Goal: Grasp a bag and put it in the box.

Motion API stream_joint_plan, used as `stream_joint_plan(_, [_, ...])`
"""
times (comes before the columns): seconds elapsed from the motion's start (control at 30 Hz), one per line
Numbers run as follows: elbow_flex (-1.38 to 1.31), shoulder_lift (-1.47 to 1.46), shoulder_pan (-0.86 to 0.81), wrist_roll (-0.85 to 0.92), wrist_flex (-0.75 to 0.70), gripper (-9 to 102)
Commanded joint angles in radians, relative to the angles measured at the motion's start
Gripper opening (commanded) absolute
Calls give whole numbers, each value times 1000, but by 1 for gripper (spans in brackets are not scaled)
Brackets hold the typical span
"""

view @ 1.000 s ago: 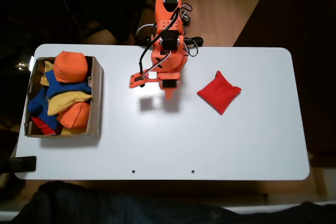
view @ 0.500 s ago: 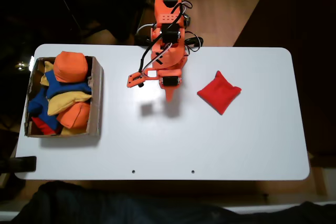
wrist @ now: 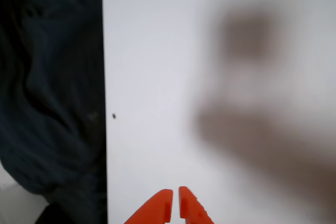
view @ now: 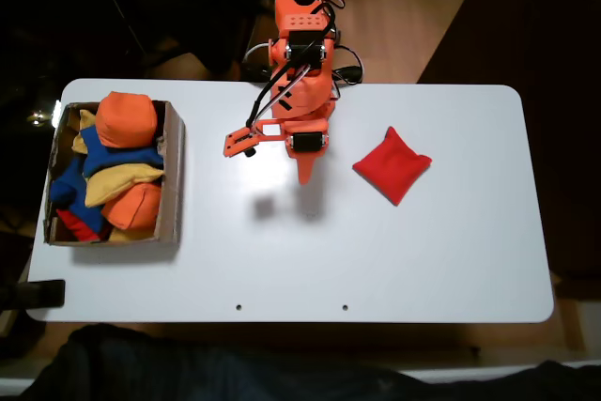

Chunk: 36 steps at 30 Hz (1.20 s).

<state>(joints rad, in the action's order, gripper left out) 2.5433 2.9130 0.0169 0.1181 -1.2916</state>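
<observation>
At the bottom edge of the wrist view, the end effector is seen with its two orange fingertips drawn almost together, only a thin slit left between them, and nothing held. Beyond the tips, bare white worktop is shown with the arm's blurred shadow cast across it; two small holes are lined up along the worktop's edge at the left of that frame, with dark cloth beyond the edge.

In the fixed view, the end effector is found just above the centre of the frame, pointing down the picture over open worktop. The bag, a red square cushion with pointed corners, lies flat on the worktop at the centre right, near the end effector but apart from it; it has not yet been reached. It is judged that the narrow closure would have to be widened before a grasp could be made.

At the far left of the frame, the box is set on the worktop, well apart from the bag. It is already piled with orange, blue and yellow beanbags, so a free spot would be needed for the red one.
</observation>
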Motion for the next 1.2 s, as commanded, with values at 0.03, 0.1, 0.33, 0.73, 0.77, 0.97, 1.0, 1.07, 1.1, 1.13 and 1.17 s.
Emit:
stream_joint_plan(0.03, [-112,-55,11,8,-18,0])
stream_joint_plan(0.1, [-147,-83,12,8,-25,0])
stream_joint_plan(0.33, [-255,-181,6,9,-48,0])
stream_joint_plan(0.73, [-422,-298,-2,9,-92,0])
stream_joint_plan(0.77, [-437,-307,-2,9,-100,0])
stream_joint_plan(0.97, [-534,-359,3,9,-147,0])
stream_joint_plan(1.0, [-548,-367,3,9,-152,0])
stream_joint_plan(1.07, [-571,-380,3,9,-158,0])
stream_joint_plan(1.1, [-581,-388,3,9,-161,0])
stream_joint_plan(1.13, [-592,-394,3,9,-164,0])
stream_joint_plan(1.17, [-604,-400,3,9,-167,0])
